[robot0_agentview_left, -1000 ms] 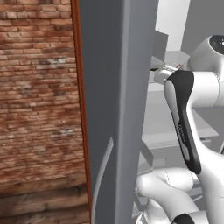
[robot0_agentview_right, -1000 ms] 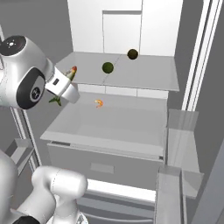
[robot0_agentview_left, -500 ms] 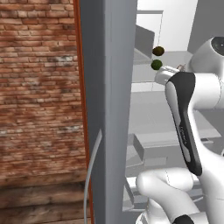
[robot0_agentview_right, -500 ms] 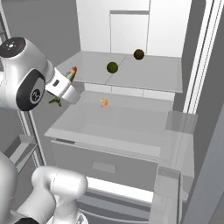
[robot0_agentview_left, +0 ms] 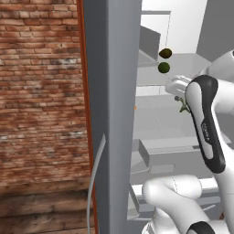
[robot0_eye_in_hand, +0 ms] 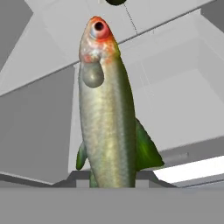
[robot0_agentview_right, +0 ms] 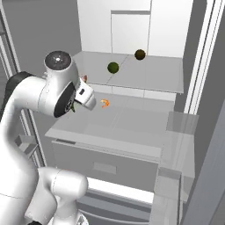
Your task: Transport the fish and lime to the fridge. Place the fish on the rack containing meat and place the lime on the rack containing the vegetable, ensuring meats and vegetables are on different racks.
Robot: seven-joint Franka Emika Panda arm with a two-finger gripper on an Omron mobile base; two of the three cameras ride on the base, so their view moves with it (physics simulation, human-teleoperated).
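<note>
Closer fridge now; slim glossy fish in end effector.

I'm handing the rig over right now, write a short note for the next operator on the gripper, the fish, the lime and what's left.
Gripper: shut on the fish, head pointing away, in front of the open fridge.
Lime: on the upper shelf, beside an olive-brown round item.
Small orange item lies on the shelf below.
Done: lime shelved, fish carried to the fridge.
Left: set the fish on the meat rack, likely the lower shelf, then release.

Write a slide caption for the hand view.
Fish clamped in the shut jaws, head pointing towards the open fridge's pale shelves.
</note>
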